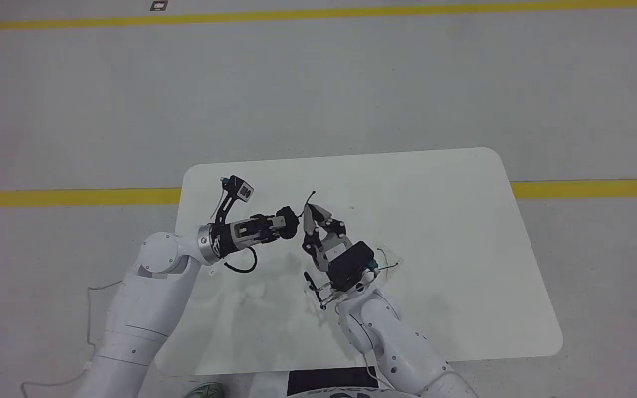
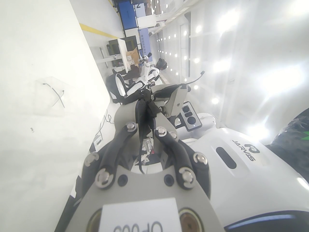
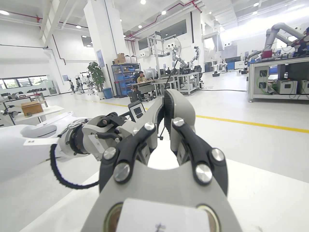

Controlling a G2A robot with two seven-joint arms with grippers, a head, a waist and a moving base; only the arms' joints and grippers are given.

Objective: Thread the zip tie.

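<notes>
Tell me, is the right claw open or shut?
Shut: the right claw is squeezed tight, pinching the thin black zip tie that pokes out.

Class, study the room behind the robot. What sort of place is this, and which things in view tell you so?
Most likely a robotics lab or workshop hall: other robot arms stand in the background, shelves hold blue bins, and a yellow line runs along the pale floor.
</notes>
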